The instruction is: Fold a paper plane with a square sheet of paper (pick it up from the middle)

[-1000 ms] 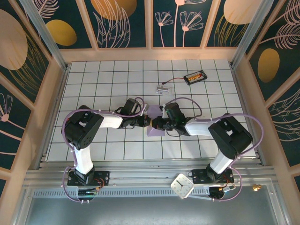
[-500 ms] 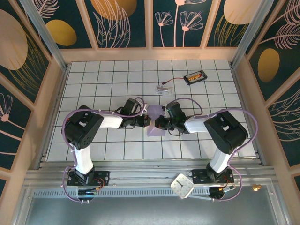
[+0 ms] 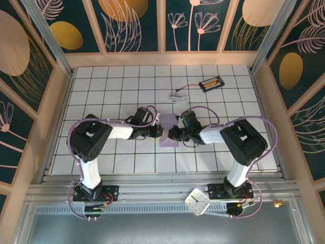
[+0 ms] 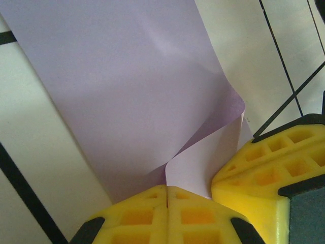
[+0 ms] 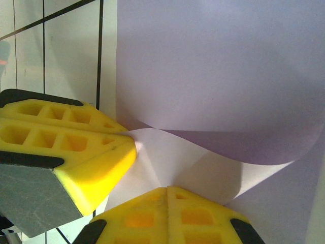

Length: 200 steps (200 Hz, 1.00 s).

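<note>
The yellow-fingered left pincer (image 4: 167, 189) has its jaws pressed tight together. A raised fold of the thin lavender square sheet of paper (image 4: 117, 86) runs straight into their seam, so it looks nipped there. Ahead of those tips the rest of the sheet lies flat on the white tiled table (image 4: 30, 127), and one corner curls up just to their right.

Nearly tip to tip with it, the right pincer (image 5: 167, 189) is likewise clamped shut. The pale underside of the curled flap runs down to its tips, and I judge it grips that same flap.

The step appears to be laying a fold. Paper this thin, held at two points so close together, will likely twist or tear if one pincer leads. The left one should open before it moves, while the right one stays still and holds the flap. Both are already down at the table, so the flap need not be lowered first.
</note>
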Tool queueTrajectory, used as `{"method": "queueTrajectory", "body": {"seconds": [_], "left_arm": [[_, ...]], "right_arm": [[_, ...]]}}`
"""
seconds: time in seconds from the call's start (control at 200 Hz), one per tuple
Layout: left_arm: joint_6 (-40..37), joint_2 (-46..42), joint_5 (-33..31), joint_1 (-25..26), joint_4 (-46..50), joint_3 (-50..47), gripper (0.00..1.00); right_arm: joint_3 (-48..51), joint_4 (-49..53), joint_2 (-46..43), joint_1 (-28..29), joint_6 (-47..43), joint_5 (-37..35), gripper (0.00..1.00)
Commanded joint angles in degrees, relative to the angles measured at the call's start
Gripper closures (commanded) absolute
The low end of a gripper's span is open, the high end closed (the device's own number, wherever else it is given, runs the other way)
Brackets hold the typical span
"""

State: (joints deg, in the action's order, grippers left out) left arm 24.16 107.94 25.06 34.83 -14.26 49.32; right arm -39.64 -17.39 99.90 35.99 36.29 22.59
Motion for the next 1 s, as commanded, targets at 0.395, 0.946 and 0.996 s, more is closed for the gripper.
{"method": "queueTrajectory", "body": {"seconds": [0.395,0.946,0.996], "left_arm": [[4.61,-7.46,-9.4,-0.15,1.8,-1.73,0.62],[18.44,-14.95,-2.39,5.76,-3.63,-10.14,1.0],[19.36,-14.16,-1.18,6.14,-4.94,-9.9,1.0]], "right_arm": [[0.65,5.13,2.66,-0.5,-1.33,-2.2,1.0],[0.16,5.64,3.04,-1.06,-0.87,-2.33,1.0],[0.17,5.61,3.04,-1.09,-0.79,-2.29,1.0]]}}
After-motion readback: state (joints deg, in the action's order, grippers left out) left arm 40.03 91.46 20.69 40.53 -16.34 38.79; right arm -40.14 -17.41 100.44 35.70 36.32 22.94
